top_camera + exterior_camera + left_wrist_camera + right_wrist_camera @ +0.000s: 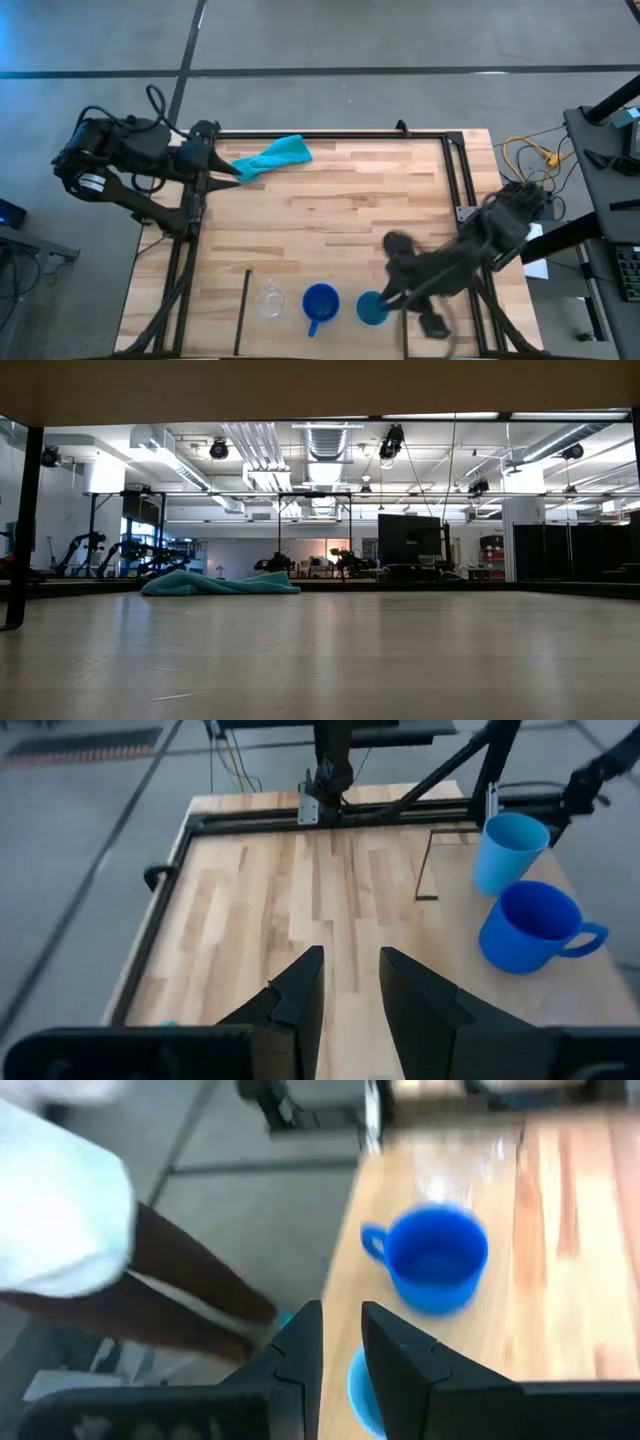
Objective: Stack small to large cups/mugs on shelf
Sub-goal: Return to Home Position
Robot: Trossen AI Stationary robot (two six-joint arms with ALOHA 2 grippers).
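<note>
A tiny clear cup (270,300), a dark blue mug (320,300) with its handle toward the near edge, and a light blue cup (372,308) stand upright in a row on the shelf (290,335) at the table's near edge. My right gripper (388,298) is blurred and sits just right of and above the light blue cup. In the right wrist view the right gripper (342,1345) is narrowly open over the light blue cup's rim (362,1390). My left gripper (350,985) is narrowly open and empty at the far left, beside a teal cloth (272,156). My right gripper stands over the light blue cup's rim (358,1380), coming from the table's right side. Its own fingers hide the place, and I cannot tell whether a finger touches the cup.
A short black rod (243,310) stands left of the clear cup. Black rails (455,180) frame the table's far and right sides. A person in a white top (60,1200) is beyond the near edge. Bare wood lies across the table's middle (330,215).
</note>
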